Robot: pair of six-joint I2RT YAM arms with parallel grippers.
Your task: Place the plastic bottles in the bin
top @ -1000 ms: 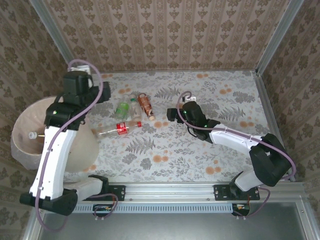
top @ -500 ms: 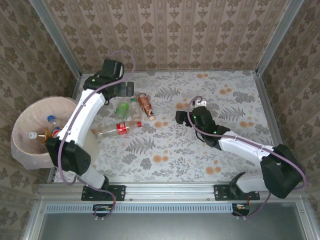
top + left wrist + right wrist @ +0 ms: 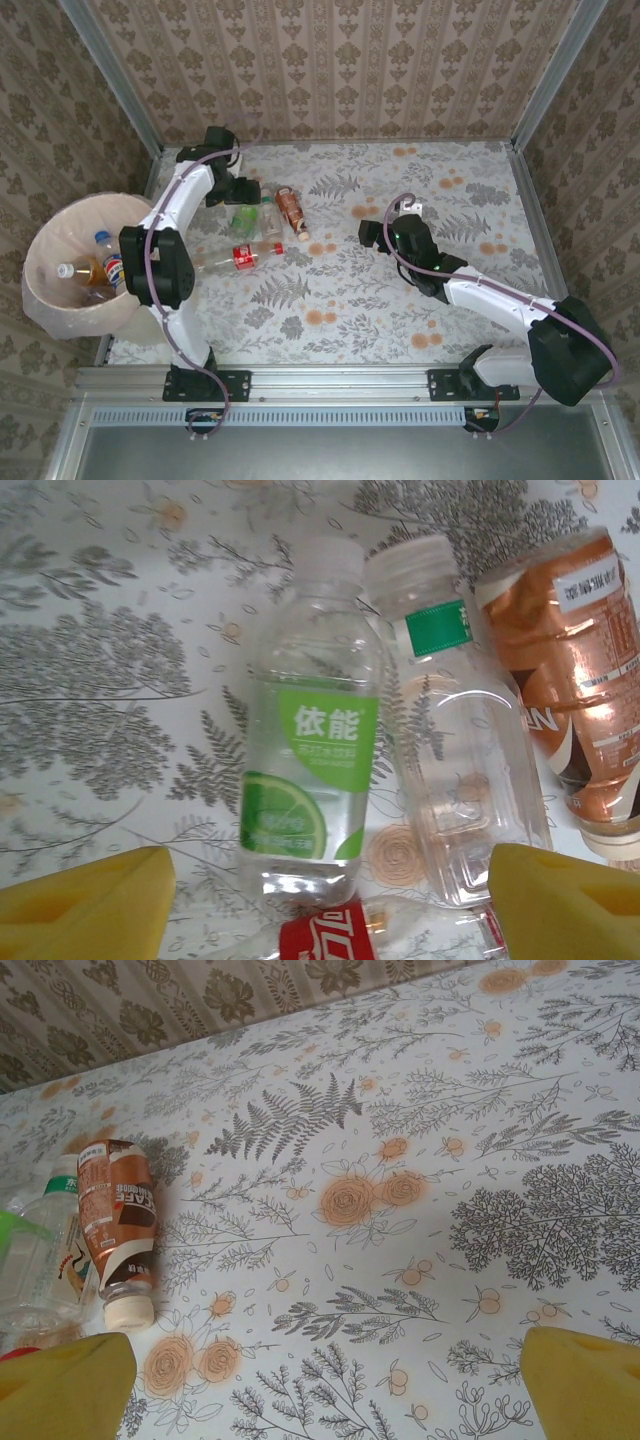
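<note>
Pickup step: hovering with left tool (image 3: 325, 905), jaws partly spread and empty, above green-label bottle (image 3: 310, 770) lying on worktop right of the bin (image 3: 40, 292). Holding nothing in wide-open right tool (image 3: 320, 1395), farther right. Next, likely: lower, close around bottle's middle, swing to bin.

One bin (image 3: 50, 222) stands at the left edge of the bench (image 3: 400, 320). Four plastic bottles lie on the bench to the right of the bin:

- one green-label bottle (image 3: 310, 770)
- one clear bottle with a green band (image 3: 455, 770)
- one copper-brown bottle (image 3: 580, 680)
- one red-label bottle (image 3: 232, 257), the nearest to the bin

Inside the bin two more can be counted, one blue-capped bottle (image 3: 110, 260) and one white-capped bottle (image 3: 80, 271). There may be a third beneath them, but the liner's folds blur that spot. Two arms reach over the bench: the left arm (image 3: 175, 205) on the bin's side and the right arm (image 3: 480, 295) well away from the bin.
</note>
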